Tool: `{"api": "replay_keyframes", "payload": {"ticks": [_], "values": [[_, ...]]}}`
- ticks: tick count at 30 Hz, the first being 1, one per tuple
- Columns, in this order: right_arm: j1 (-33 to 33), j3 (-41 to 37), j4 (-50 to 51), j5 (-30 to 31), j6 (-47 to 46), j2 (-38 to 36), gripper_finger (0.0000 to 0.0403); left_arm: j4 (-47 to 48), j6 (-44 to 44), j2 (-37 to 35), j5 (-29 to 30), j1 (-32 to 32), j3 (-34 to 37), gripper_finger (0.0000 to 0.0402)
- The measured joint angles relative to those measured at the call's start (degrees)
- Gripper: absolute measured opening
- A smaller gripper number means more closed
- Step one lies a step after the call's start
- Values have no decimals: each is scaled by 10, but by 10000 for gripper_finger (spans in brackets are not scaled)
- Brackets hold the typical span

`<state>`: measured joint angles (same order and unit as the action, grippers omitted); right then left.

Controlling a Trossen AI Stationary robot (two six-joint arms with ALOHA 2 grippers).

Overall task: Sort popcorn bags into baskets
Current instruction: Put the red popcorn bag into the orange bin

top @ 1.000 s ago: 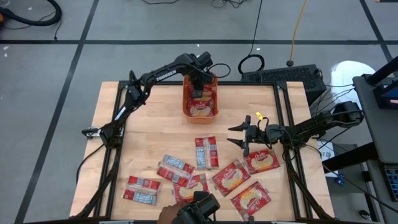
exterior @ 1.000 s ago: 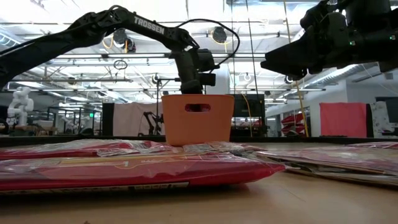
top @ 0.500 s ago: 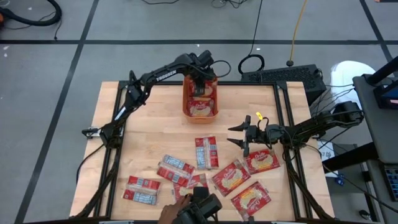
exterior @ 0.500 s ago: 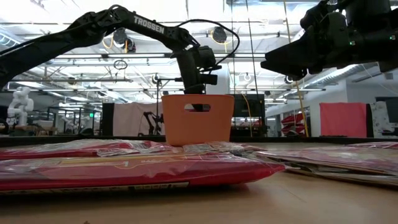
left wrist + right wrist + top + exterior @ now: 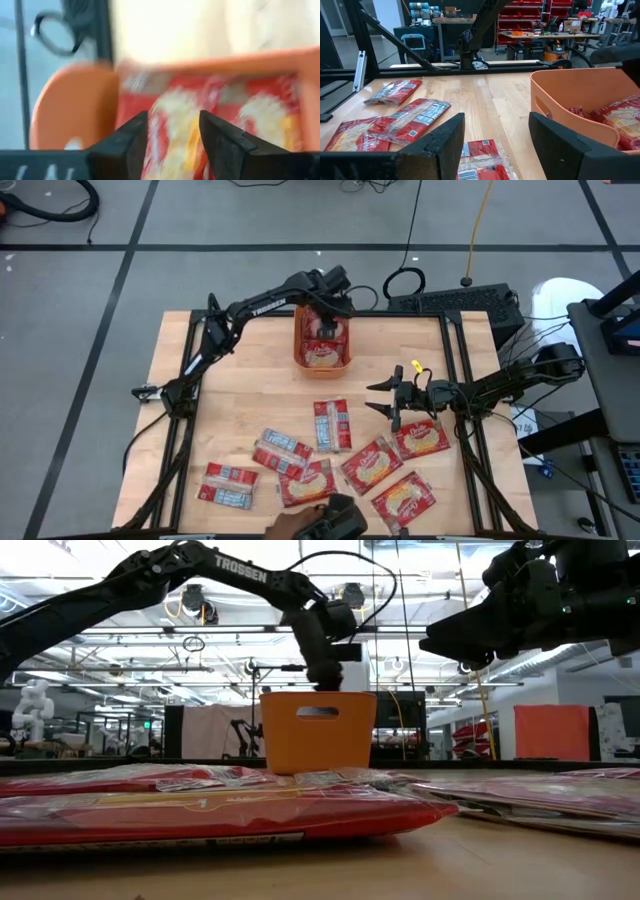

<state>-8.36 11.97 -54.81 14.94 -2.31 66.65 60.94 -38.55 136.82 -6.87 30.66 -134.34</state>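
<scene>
Hovering over the orange basket (image 5: pixel 323 340) at the far edge of the bench (image 5: pixel 250 400), the left gripper (image 5: pixel 331 308) is lifting clear, higher than a second ago, when it was reaching down inside. Its fingers are standing parted with nothing between them, and beneath them popcorn bags (image 5: pixel 215 110) are lying in the basket, cream label up. That suggests a bag has just been dropped off, so this delivery looks finished. Waiting near the right edge of the bench, the right gripper (image 5: pixel 388 399) is holding its fingers wide and empty above the loose bags. Eight or so loose bags (image 5: pixel 332 425) are lying scattered along the near half of the bench, well apart from the basket, so most of the sorting is likely remaining. A person's hand (image 5: pixel 290 524) is showing at the near edge.
</scene>
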Motion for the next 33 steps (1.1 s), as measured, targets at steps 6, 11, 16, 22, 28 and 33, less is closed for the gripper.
{"api": "replay_keyframes", "payload": {"ticks": [6,11,16,22,28,33], "values": [[0,0,0,0,-4,0,212,-90,-54,12,-27,-11,43,118],[0,0,2,0,-4,0,212,-152,-55,11,-19,-9,78,83],[0,0,0,0,-3,0,212,-208,-38,12,48,3,121,66],[0,0,3,0,0,0,212,-210,-20,11,55,9,120,65],[0,0,4,0,0,0,212,-214,-32,5,69,5,120,65],[0,0,2,0,-3,0,212,-203,-34,25,69,8,120,65]]}}
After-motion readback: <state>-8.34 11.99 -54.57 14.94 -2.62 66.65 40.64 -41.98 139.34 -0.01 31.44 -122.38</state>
